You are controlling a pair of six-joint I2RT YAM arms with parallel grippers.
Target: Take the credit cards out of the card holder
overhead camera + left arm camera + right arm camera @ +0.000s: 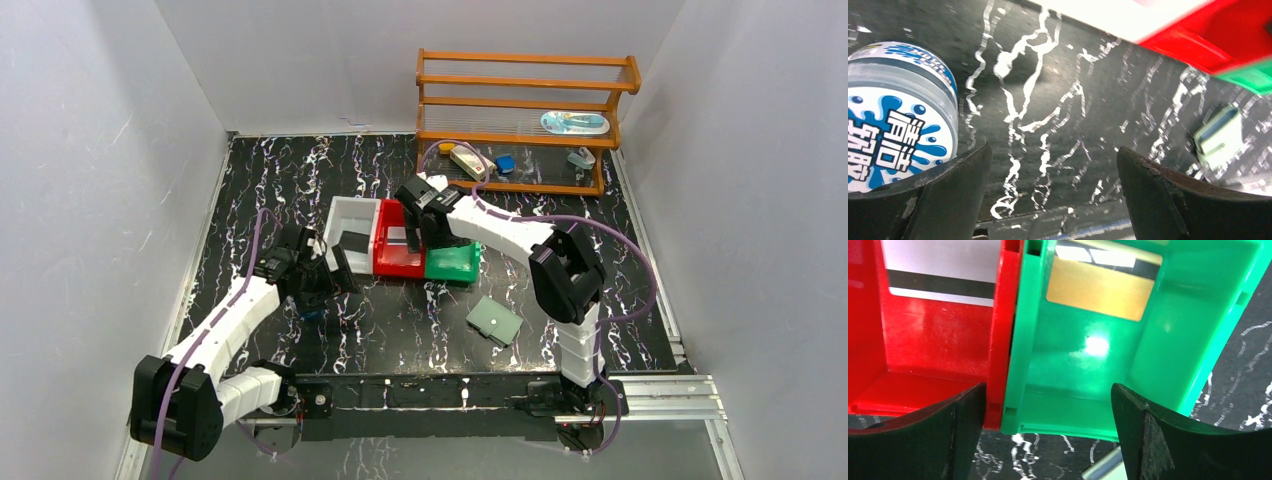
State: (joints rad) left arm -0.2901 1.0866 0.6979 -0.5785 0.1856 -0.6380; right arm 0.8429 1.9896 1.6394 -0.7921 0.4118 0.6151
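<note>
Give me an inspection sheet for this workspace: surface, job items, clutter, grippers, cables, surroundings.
Surface: black marble-patterned tabletop with white veins.
Job's things: flat grey-green card holder lies apart from the bins; gold plastic card in green plastic bin; silver-grey striped card in red plastic bin; black card in white plastic bin.
Clutter: round blue-and-white tin beside the left gripper.
Grippers: left gripper open, empty; right gripper open, empty, over the red and green bins.
Cables: purple cables run along both arms.
Surroundings: wooden rack holding small items; white walls.
</note>
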